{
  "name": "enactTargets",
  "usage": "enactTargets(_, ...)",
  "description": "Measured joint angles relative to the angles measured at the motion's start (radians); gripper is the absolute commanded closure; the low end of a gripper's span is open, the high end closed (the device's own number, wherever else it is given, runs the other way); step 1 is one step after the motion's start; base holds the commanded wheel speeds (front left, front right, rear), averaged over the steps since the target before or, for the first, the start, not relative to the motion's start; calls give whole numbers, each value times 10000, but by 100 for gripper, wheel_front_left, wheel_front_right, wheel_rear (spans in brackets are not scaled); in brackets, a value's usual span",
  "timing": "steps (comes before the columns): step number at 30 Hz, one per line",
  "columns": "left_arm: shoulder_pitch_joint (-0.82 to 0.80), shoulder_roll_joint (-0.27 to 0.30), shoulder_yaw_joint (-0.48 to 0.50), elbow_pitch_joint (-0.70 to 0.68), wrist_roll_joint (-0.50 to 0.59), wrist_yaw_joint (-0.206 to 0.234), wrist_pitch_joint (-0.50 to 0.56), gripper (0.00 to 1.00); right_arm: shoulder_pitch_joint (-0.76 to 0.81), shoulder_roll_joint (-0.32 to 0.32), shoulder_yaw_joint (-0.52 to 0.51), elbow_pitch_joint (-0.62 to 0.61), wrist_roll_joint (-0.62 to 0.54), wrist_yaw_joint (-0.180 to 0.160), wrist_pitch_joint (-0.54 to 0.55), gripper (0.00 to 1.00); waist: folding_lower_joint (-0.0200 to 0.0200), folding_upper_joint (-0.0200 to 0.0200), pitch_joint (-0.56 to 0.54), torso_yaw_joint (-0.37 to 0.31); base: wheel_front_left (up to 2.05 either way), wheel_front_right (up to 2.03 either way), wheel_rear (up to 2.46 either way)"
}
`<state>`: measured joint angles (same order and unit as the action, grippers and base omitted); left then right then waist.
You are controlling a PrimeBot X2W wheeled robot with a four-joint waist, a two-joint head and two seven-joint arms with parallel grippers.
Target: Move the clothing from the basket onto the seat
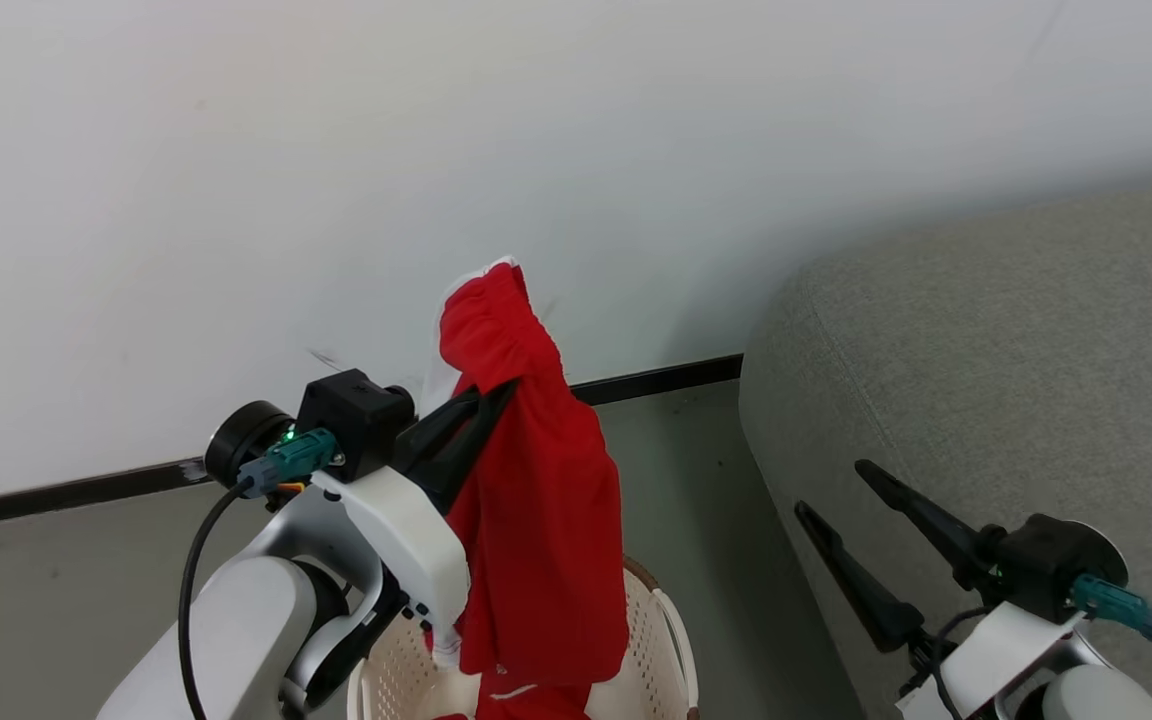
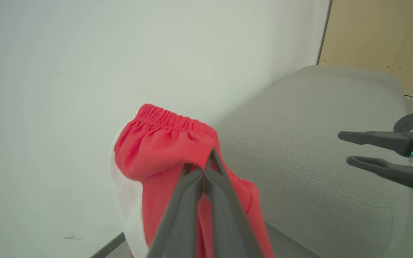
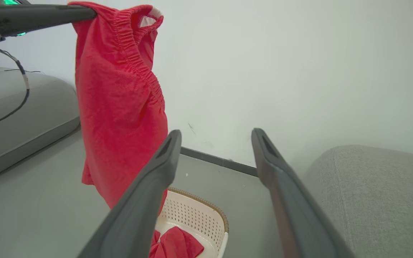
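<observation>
Clothing (image 1: 536, 500) hung mid-frame, pinched by the left claw (image 1: 496, 392) above the basket (image 1: 658, 640); another garment (image 3: 176, 245) lay inside. Right claw (image 1: 871, 540) gaped, lower right; the seat (image 1: 986, 350) showed nothing red.

A: How's the light?
B: Bright, even and soft, with no glare on the white wall (image 1: 336, 150).
A: Shadows?
B: Only a faint grey shade on that wall, up and right of the closed jaws of the left gripper (image 2: 203, 163).
A: Focus?
B: The clothing (image 2: 156, 143) pinched at those jaws is fairly crisp. The fingers (image 2: 177, 222) blur toward the lens (so does the parted pair of the right gripper (image 3: 216, 132)) — detail beyond their tips stays sharp.
</observation>
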<state>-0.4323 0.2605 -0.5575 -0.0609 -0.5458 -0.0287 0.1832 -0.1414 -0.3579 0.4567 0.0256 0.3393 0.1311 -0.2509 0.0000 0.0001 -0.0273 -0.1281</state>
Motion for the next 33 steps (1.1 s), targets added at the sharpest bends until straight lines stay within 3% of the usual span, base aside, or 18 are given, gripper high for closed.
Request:
enactTargets(18, 514, 196, 408, 236, -86, 276, -357, 100, 1638, 94, -2207, -936, -334, -2, -4, 0, 0, 0, 25, -382, 0, 0, 0)
enactTargets(28, 539, 240, 518, 418, -100, 349, -456, 100, 2213, 134, -2938, -1448, -443, 0, -12, 0, 0, 0, 6, -308, 0, 0, 0)
enactTargets(33, 539, 238, 506, 418, -115, 349, -543, 100, 2234, 0, -2832, -1536, -487, 0, 38, 0, 0, 0, -4, -244, 0, 0, 0)
